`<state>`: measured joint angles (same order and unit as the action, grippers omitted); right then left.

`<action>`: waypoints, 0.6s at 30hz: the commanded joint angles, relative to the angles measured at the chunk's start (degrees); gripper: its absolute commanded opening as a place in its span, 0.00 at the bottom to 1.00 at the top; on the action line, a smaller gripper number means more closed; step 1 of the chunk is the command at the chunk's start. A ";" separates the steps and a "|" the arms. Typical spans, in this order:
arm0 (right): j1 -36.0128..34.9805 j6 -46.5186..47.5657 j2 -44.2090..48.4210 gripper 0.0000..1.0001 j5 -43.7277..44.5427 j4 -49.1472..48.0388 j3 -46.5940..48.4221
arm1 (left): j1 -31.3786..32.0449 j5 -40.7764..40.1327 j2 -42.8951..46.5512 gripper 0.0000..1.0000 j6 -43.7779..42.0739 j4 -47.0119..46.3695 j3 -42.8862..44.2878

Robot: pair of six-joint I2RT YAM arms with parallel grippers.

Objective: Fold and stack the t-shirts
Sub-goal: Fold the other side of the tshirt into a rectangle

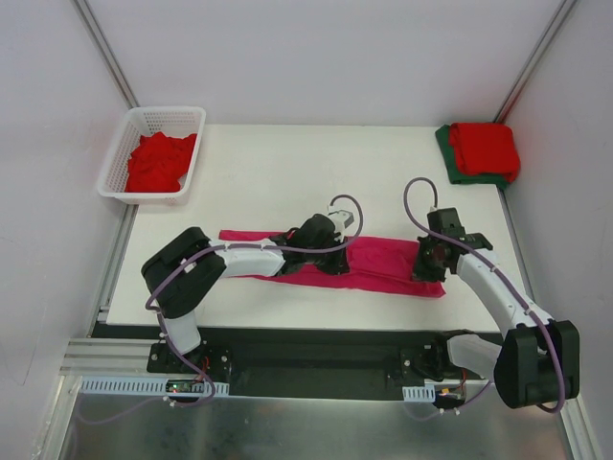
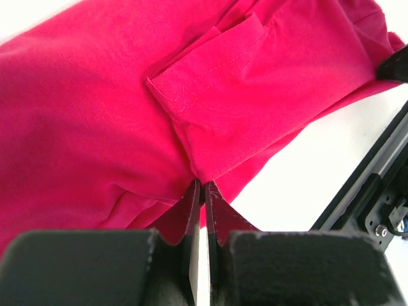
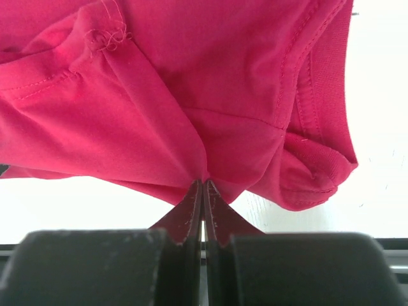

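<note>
A magenta-pink t-shirt (image 1: pixel 378 264) lies stretched in a long band across the near middle of the white table (image 1: pixel 287 172). My left gripper (image 1: pixel 321 257) is shut on its cloth near the middle; the left wrist view shows the shirt (image 2: pixel 95 115) pinched at my fingertips (image 2: pixel 202 186). My right gripper (image 1: pixel 428 268) is shut on the shirt's right end; the right wrist view shows the shirt (image 3: pixel 191 76) pinched at my fingertips (image 3: pixel 203 183), with the collar seam (image 3: pixel 306 70) to the right. A folded red t-shirt (image 1: pixel 484 147) lies on a folded dark green one (image 1: pixel 446 153) at the back right.
A white lattice basket (image 1: pixel 172 116) at the back left holds crumpled red shirts (image 1: pixel 158 161). Grey walls close in on both sides. The table's near edge and a black rail (image 2: pixel 370 185) run in front of the arm bases.
</note>
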<state>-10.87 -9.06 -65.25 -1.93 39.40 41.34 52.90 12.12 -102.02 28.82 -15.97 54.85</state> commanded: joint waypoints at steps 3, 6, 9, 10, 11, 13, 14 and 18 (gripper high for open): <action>-0.46 -2.01 0.39 0.01 5.44 3.05 -0.21 | 1.50 -0.78 2.70 0.00 -1.48 0.94 -1.24; -0.46 -2.54 0.39 0.01 6.94 3.49 -0.03 | 2.20 -0.69 2.79 0.00 -1.31 1.03 -1.85; -0.46 -2.63 -0.40 0.01 7.30 3.49 -0.21 | 2.82 -0.87 2.79 0.00 -1.13 1.03 -2.38; -0.46 -2.63 -0.66 0.01 7.03 3.41 -0.30 | 2.99 -0.78 2.79 0.00 -0.96 1.03 -2.47; -0.55 -2.54 -0.93 0.02 6.60 3.23 -0.38 | 3.08 -0.78 2.70 0.00 -0.78 1.03 -2.47; -0.55 -2.45 -1.54 0.21 6.24 3.05 -0.21 | 3.34 -0.78 2.61 0.00 -0.61 1.03 -2.47; -0.64 -2.63 -1.63 0.29 6.07 3.14 -0.21 | 3.43 -0.96 2.61 0.00 -0.52 1.03 -2.55; -0.82 -3.07 -1.37 0.50 6.33 3.14 0.58 | 3.52 -1.39 3.05 0.08 -0.34 1.11 -2.64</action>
<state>-11.25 -11.57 -66.76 2.92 40.99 41.32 55.92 11.68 -101.89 28.77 -15.44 52.75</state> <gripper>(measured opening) 0.453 0.016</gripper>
